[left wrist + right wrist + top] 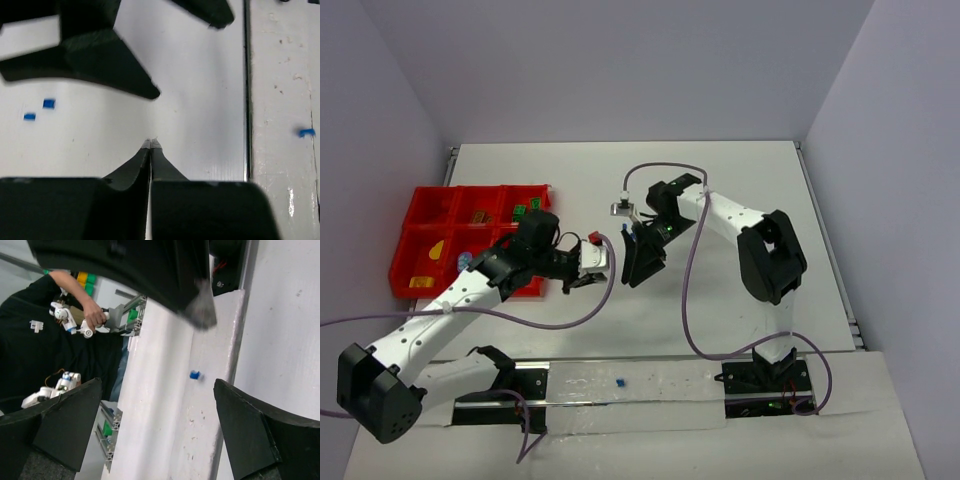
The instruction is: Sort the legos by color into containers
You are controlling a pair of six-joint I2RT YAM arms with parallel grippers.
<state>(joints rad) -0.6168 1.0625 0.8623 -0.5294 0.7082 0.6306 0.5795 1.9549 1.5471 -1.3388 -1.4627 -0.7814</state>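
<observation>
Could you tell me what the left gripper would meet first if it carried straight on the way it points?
Probably the open right gripper: its near finger lies just ahead of the shut left gripper, though whether their heights match is unclear.

Left arm (430, 325), right arm (730, 212): white link shells, black joint housings, black base blocks. Trail a thin purple cable (684, 310) each. Left gripper (151, 142), right gripper (157, 385): matte black throughout, fingers (130, 170) broad at root, tapering to wedge tips.
</observation>
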